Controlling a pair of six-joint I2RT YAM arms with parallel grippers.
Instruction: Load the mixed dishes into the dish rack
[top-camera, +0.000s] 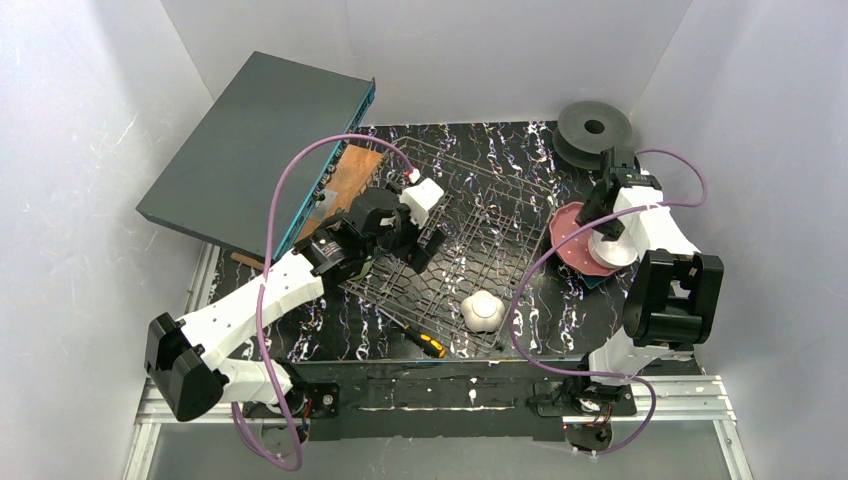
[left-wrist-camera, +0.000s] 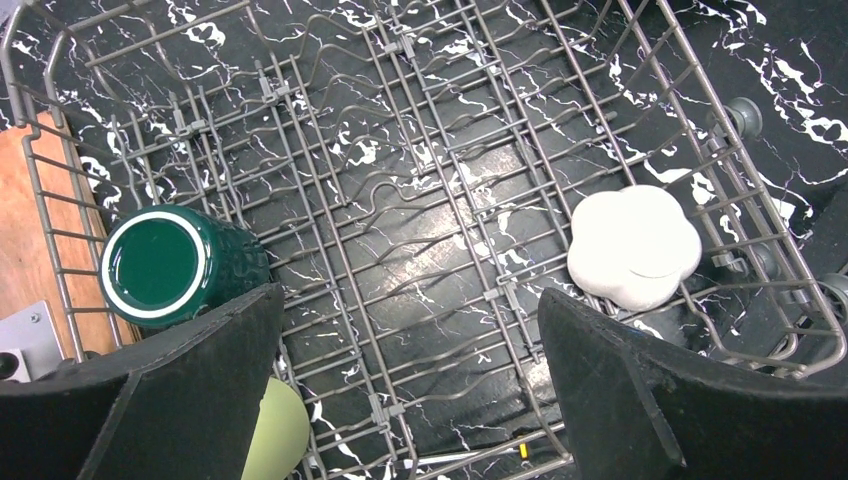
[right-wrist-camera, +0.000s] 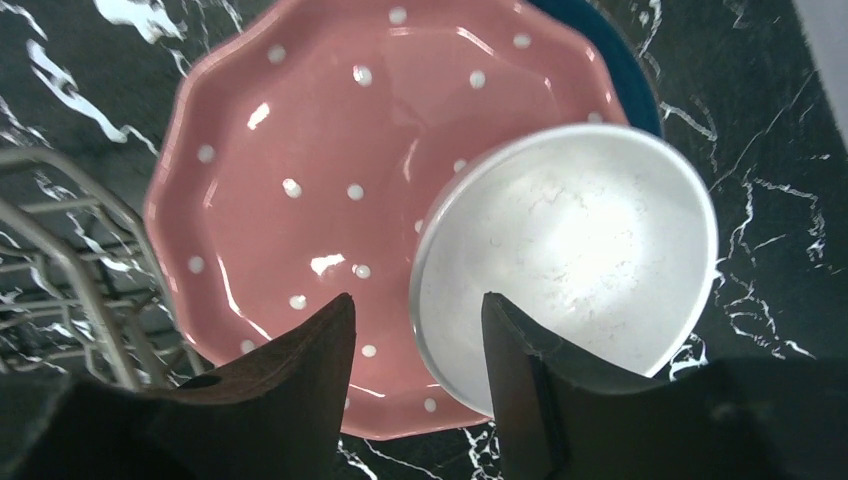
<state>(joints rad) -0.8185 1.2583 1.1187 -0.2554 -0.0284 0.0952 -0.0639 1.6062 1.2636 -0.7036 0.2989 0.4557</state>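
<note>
The dish rack (top-camera: 490, 215) sits mid-table. In the left wrist view, the dark green mug (left-wrist-camera: 170, 265) stands upside down in the rack (left-wrist-camera: 400, 150), with the pale yellow-green mug (left-wrist-camera: 275, 430) beside it and the small white cup (left-wrist-camera: 633, 245) near the opposite side. My left gripper (left-wrist-camera: 410, 330) hangs open and empty above the rack floor. The pink speckled plate (right-wrist-camera: 300, 170) lies on the blue dish (right-wrist-camera: 625, 70), right of the rack. The white bowl (right-wrist-camera: 570, 260) rests on the plate. My right gripper (right-wrist-camera: 415, 300) is closing, its fingers on either side of the bowl's rim.
A black spool disc (top-camera: 594, 130) stands at the back right. A big dark grey box (top-camera: 255, 150) and a wooden board (top-camera: 345, 180) lie left of the rack. A yellow-black screwdriver (top-camera: 420, 338) lies at the rack's front edge. White walls enclose the table.
</note>
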